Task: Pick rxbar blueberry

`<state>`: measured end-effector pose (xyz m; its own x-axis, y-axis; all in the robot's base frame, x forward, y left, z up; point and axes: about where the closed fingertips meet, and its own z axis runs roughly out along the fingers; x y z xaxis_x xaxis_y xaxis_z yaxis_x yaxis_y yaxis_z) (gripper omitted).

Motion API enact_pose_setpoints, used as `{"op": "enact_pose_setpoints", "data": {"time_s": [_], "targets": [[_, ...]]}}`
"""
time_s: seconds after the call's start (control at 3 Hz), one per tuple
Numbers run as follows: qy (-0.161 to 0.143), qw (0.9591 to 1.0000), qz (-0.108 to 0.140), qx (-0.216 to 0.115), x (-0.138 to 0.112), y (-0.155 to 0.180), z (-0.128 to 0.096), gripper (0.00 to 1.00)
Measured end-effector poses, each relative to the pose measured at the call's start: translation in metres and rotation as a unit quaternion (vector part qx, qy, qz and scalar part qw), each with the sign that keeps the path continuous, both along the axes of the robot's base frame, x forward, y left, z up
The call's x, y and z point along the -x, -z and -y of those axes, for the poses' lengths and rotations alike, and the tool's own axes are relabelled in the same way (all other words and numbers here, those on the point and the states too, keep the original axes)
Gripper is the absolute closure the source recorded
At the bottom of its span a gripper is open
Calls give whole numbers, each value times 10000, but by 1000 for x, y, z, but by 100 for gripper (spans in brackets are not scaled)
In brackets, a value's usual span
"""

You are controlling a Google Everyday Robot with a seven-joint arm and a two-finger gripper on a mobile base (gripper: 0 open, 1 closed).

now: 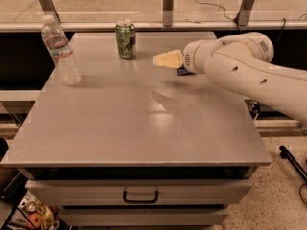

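The grey worktop (144, 133) fills the view. A white arm (240, 68) reaches in over its right edge toward the back. A clear bottle (60, 51) stands upright by the left edge, near the back-left corner. A green can (125, 40) stands at the middle of the back edge. The gripper (160, 60) hangs right of the can; clenched or released, I cannot tell. The rxbar (183, 72) lies mostly hidden under the wrist, only a dark blue bit showing.

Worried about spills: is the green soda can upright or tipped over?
Upright: the green soda can stands on its base near the table's far edge, top up. The end effector hovers to its right, apart from it.
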<state>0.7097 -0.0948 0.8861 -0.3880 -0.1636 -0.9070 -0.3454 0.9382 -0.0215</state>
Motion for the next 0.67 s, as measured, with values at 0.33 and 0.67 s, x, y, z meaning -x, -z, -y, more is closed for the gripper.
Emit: {"op": "enact_pose_setpoints", "data": {"time_s": [0.33,0.67], "targets": [[144,9998,-79,95,-11,12,10,0],[250,9994,-116,201,-25,21,17,0]]}}
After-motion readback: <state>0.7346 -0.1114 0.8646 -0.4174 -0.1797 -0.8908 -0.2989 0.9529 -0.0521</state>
